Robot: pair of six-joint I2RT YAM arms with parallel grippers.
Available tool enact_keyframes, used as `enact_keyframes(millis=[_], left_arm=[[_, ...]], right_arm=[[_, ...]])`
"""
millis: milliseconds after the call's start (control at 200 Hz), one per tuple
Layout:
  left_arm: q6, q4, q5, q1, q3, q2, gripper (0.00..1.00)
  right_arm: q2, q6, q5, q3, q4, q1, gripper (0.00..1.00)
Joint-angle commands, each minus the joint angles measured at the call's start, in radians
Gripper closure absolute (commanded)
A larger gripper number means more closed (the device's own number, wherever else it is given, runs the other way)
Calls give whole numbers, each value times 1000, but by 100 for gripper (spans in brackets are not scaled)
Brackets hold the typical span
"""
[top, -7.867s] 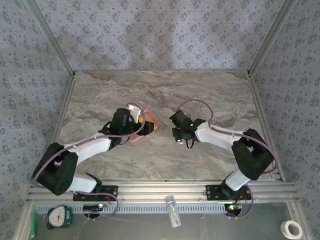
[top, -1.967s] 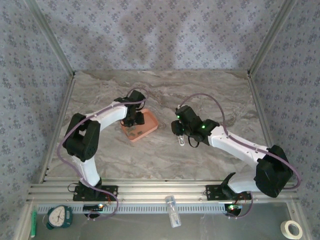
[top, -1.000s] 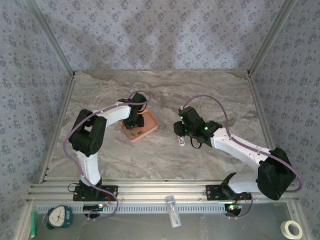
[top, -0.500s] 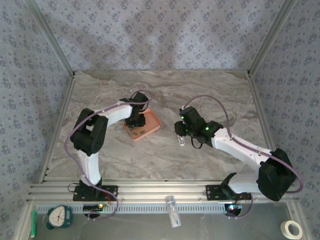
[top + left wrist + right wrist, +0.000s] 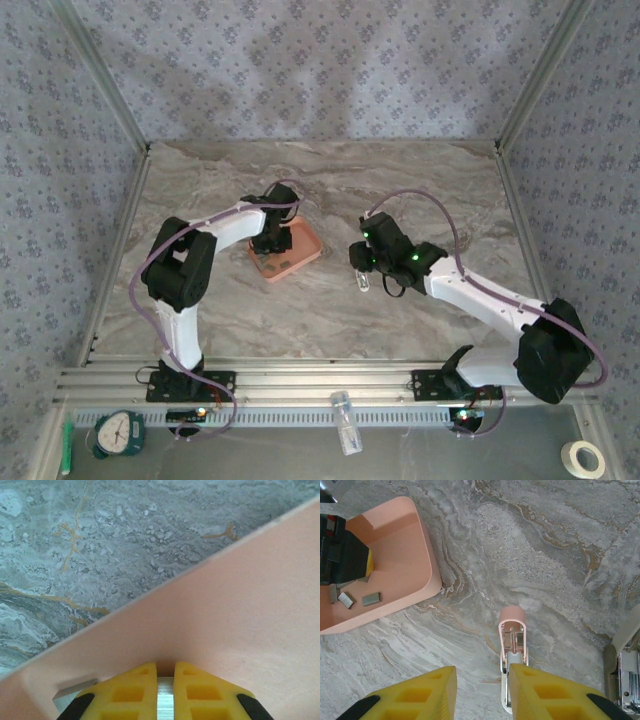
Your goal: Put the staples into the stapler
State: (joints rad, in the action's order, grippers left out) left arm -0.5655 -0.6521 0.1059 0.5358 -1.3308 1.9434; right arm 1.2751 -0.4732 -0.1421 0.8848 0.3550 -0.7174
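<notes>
Staples (image 5: 370, 599): short grey strips, lying loose on the floor of the pink tray (image 5: 400, 550) toward its near-left end. They are judged very light and stiff, but brittle along the glue line, so a strip is easily snapped or flicked off the smooth plastic. They are best taken across the narrow sides at mid-length, with a light squeeze.

Stapler (image 5: 512, 640): laid flat on the marble table (image 5: 555, 555), right of the tray and apart from it. It appears opened, with metal parts showing under the pink tip. It is judged light and slippery on the stone, so it is likely to skate when pushed. A hold should be taken on the lower body, clear of the channel.

Left gripper (image 5: 165, 672): set down inside the tray, close to its wall. The yellow fingers (image 5: 135, 690) are drawn nearly together, and the narrow gap is filled by a bright metal strip. That is read as a strip of staples clamped between them. A second grey piece is seen on the tray floor just left of the fingers.

Right gripper (image 5: 482, 677): jaws are partly open and nothing is held. The stapler is framed between the fingers, close against the right-hand one. Whether they touch cannot be told.
</notes>
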Motion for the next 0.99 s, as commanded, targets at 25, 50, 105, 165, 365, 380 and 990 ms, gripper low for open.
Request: enact_keyframes(millis=[25,50,105,165,365,380,990], left_arm=[[15,-78,28,21,-44,-73,91],[15,-84,30,26,-49,-84,91],[13,-98,35,37,-57,-108,91],[7,-114,35,48,-66,-133,91],[-31,-146,19,128,-66,-208,91],[-36,-147,15,136,-64,-213,91],[-178,2,-75,410,-11,-71,90]], right_arm=[[-43,4,-10,-15,-11,6,65],[-47,4,-10,-17,-13,4,65],[-58,0,-11,-23,-14,3,65],[-72,-7,-12,-29,-14,0,65],[-131,-54,-34,-65,-8,-9,65],[-135,-60,-38,-69,-4,-10,65],[-351,-191,-64,-193,94,-13,65]])
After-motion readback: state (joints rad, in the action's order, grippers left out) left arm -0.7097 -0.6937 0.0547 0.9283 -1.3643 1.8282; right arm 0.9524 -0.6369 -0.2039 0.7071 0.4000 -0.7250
